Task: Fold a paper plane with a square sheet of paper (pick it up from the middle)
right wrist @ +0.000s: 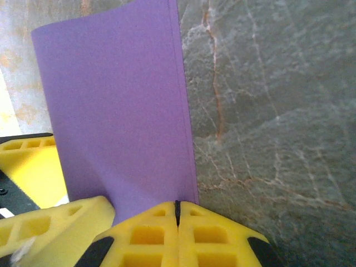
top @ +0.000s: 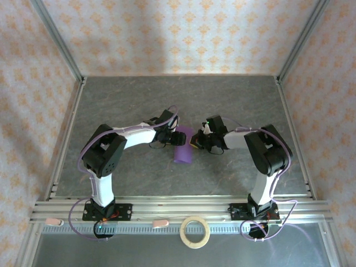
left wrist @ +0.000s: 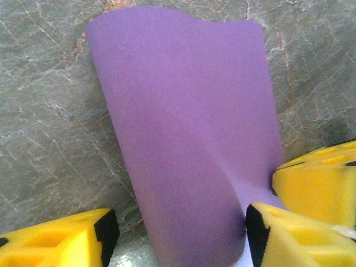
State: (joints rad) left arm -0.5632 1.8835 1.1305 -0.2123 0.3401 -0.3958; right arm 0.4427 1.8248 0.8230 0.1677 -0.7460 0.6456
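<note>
grey veined table, floral walls, purple paper

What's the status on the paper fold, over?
Right gripper shut on purple sheet. Left gripper open around it. Sheet bowed up. Tape ring far off, near edge.

Quick tally: one square sheet of paper, purple, the single sheet in play. Two arms on it, the left arm and the right arm, so two pairs of jaws, one pair apiece. One tan tape ring at the near edge. Two small pink tabs on the rail, the left tab and the middle tab. One table under it all.
</note>
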